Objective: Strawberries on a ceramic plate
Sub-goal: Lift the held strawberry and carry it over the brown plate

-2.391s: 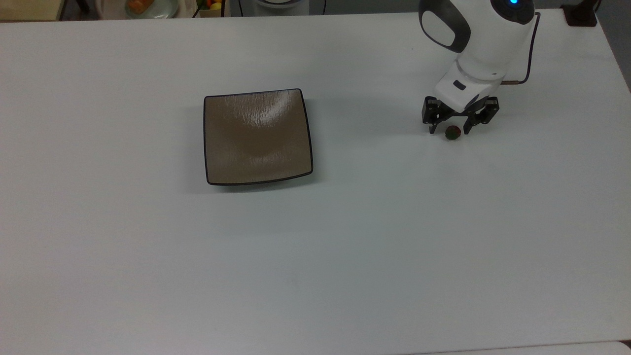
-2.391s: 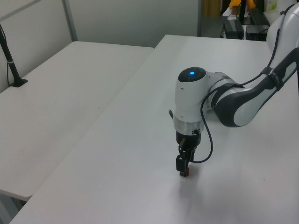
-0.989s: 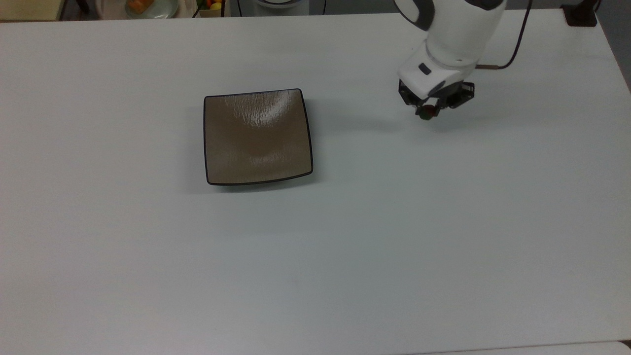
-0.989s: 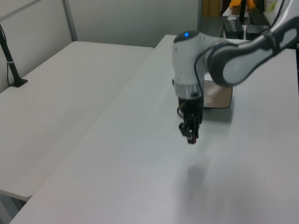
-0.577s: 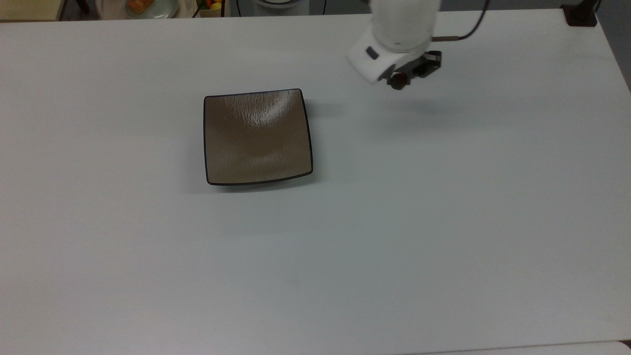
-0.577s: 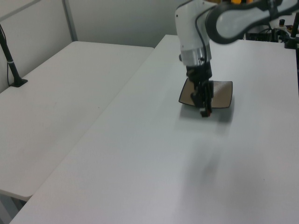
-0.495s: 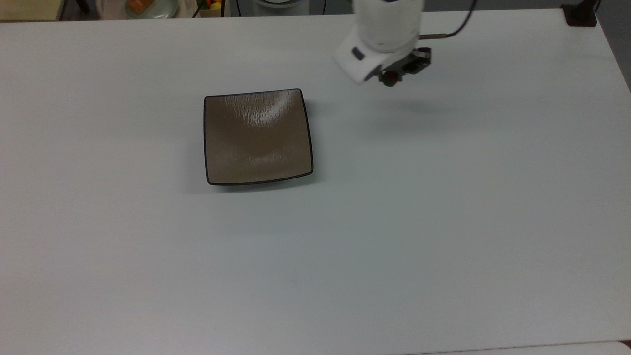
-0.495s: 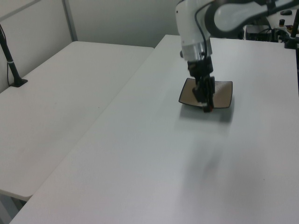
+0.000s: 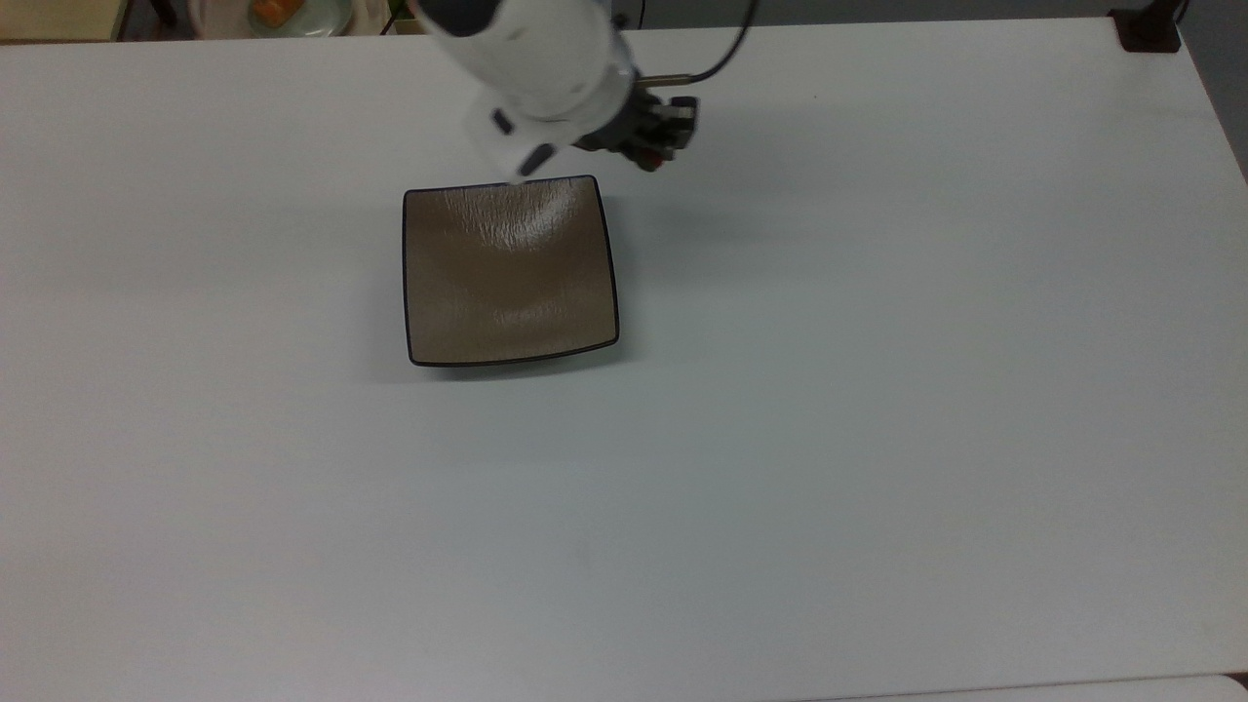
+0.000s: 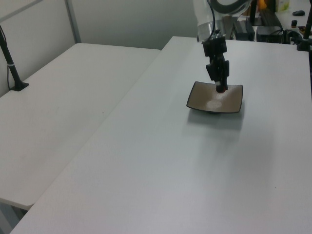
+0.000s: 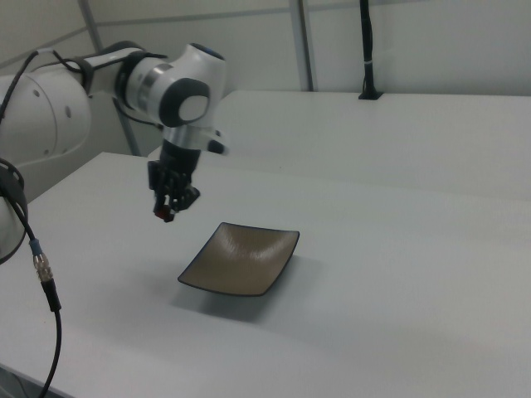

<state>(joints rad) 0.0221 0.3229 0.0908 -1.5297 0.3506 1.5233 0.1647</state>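
The black two-finger gripper (image 9: 651, 156) is squeezed tight on the tiny red strawberry with a green cap (image 11: 168, 217), high above the white table (image 9: 877, 390), and the square shiny brown ceramic plate (image 9: 509, 273) lies below, toward the top view's left

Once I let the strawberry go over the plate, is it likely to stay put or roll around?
The strawberry looks roundish, so it may roll a little. The ceramic plate looks glossy with upturned corners, so it would probably settle toward the middle. It looks tiny, so probably light.
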